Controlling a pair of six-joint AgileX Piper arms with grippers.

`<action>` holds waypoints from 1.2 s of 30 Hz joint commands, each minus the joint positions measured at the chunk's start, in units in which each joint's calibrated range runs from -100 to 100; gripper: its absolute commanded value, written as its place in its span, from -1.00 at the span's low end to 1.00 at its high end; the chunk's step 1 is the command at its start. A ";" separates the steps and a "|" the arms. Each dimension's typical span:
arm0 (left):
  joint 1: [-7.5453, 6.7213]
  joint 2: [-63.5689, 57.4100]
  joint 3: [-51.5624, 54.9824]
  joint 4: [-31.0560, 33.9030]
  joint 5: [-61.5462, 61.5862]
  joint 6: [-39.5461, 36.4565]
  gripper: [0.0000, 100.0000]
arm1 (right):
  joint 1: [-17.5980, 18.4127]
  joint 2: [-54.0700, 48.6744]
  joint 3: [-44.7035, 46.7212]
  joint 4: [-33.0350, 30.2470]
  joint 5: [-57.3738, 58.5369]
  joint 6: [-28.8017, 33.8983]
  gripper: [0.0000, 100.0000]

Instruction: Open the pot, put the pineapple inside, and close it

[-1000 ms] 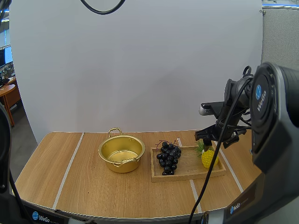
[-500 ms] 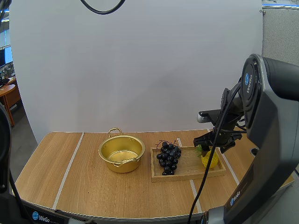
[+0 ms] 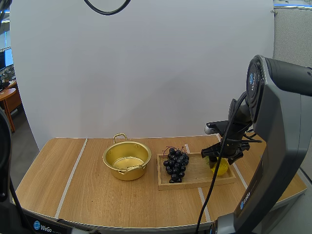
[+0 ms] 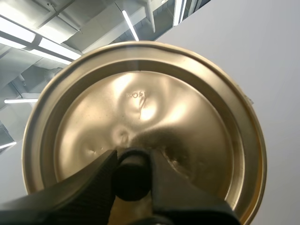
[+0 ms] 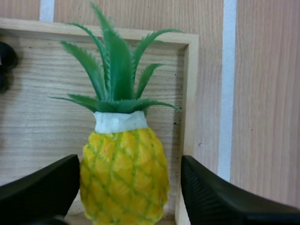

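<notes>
Your left gripper (image 4: 132, 165) is clamped on the black knob (image 4: 131, 178) of the round gold metal lid (image 4: 140, 112). Its two black fingers (image 4: 89, 183) pinch the knob from both sides, and the left wrist view looks at the lid's dented face.

On the light wooden table (image 3: 92, 195) the round gold metal pot (image 3: 126, 160) stands uncovered, one loop handle at its far side. To its right, close but apart from it, lies the shallow rectangular wooden tray (image 3: 195, 182). A bunch of dark purple grapes (image 3: 176, 165) lies at the tray's left end, and the small yellow pineapple with green leaves (image 3: 220, 168) is at its right end.

Your right gripper (image 3: 222, 157) is down over the pineapple. The right wrist view shows the right gripper (image 5: 129, 185) spread wide, with one black finger (image 5: 42, 187) on each side of the yellow body (image 5: 124, 180). The finger toward the tray's middle is just beside the fruit (you can't quite tell if it touches), while the one on the rim side stands clear of it. The pineapple lies on the tray floor close to the tray's raised rim (image 5: 190, 93), its leaves pointing away from the gripper toward the corner.
</notes>
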 commanded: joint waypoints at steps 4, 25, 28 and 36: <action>-0.11 -0.29 -0.48 0.26 -1.79 -0.59 -1.00 | -0.30 0.33 -0.39 0.50 -1.12 -0.56 1.00; -0.11 -0.29 -0.48 0.26 -1.79 -0.59 -1.00 | -0.22 0.33 -0.39 8.03 1.70 -5.79 -1.00; -0.11 -0.29 -0.48 0.26 -1.79 -0.59 -1.00 | -0.22 -0.48 -0.39 8.03 1.70 -5.79 -1.00; -0.11 -0.29 -0.48 0.26 -1.79 -0.59 -1.00 | -0.22 -7.14 -6.87 8.27 13.44 -5.63 -1.00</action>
